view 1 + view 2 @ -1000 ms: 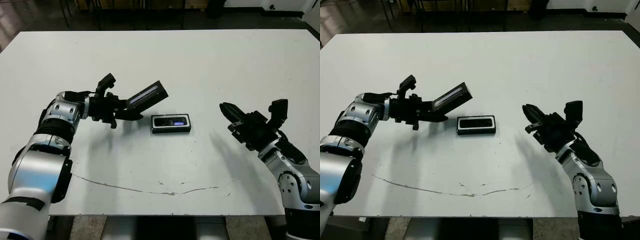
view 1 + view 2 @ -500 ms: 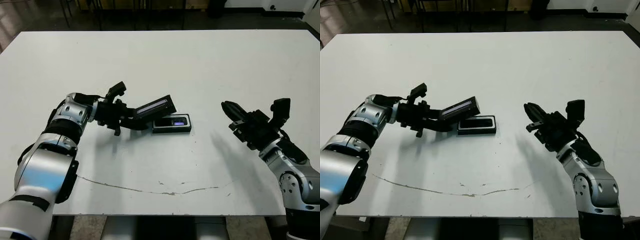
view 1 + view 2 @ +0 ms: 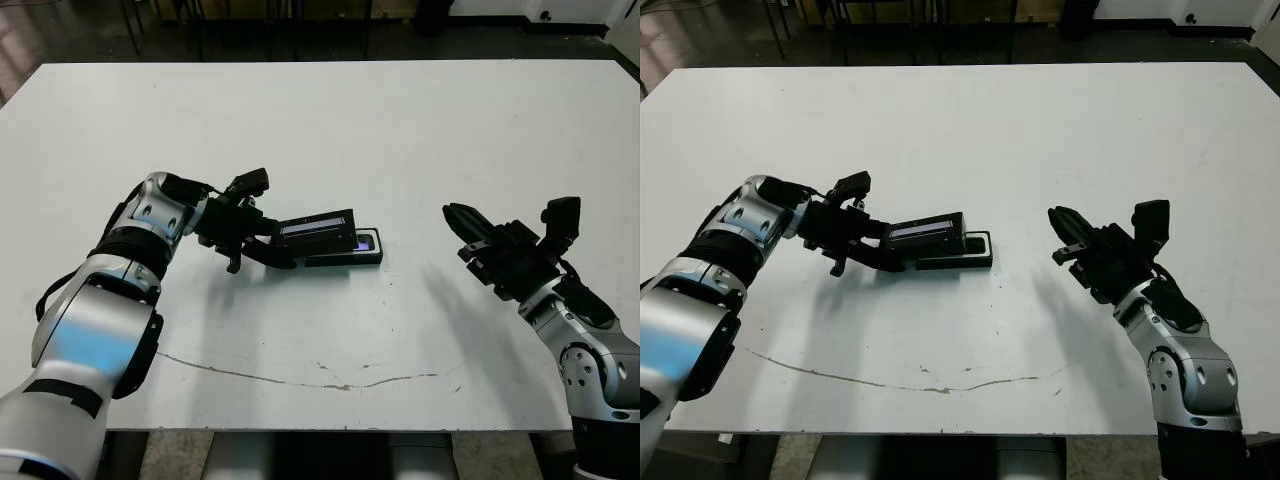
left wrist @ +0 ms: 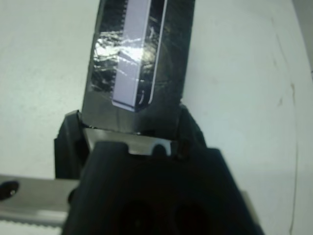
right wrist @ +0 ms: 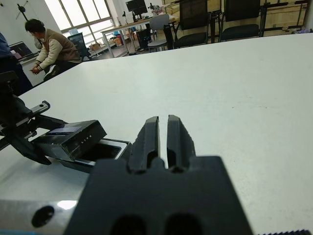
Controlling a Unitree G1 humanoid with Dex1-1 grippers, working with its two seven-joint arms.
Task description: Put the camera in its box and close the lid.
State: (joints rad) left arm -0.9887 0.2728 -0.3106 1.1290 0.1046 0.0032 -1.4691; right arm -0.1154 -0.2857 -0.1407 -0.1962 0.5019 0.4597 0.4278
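My left gripper [image 3: 268, 243] is black, and so is the lid [image 3: 318, 227] in it, with a pale lilac strip along its top. The box [image 3: 368, 254] has black walls and white lining. The table [image 3: 400, 130] is white, crossed by a thin dark scratch. My right gripper [image 3: 470, 232] is black on a silver arm.

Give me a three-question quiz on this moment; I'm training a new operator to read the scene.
1. True or false: the lid fully covers the box.
2. Which hand holds the lid? A) left hand B) right hand
3. Fill in: the right hand sits apart from the box and holds ____.

Key:
1. False: the lid is tilted over the box's left part, and the right end still shows the camera inside.
2. A
3. nothing
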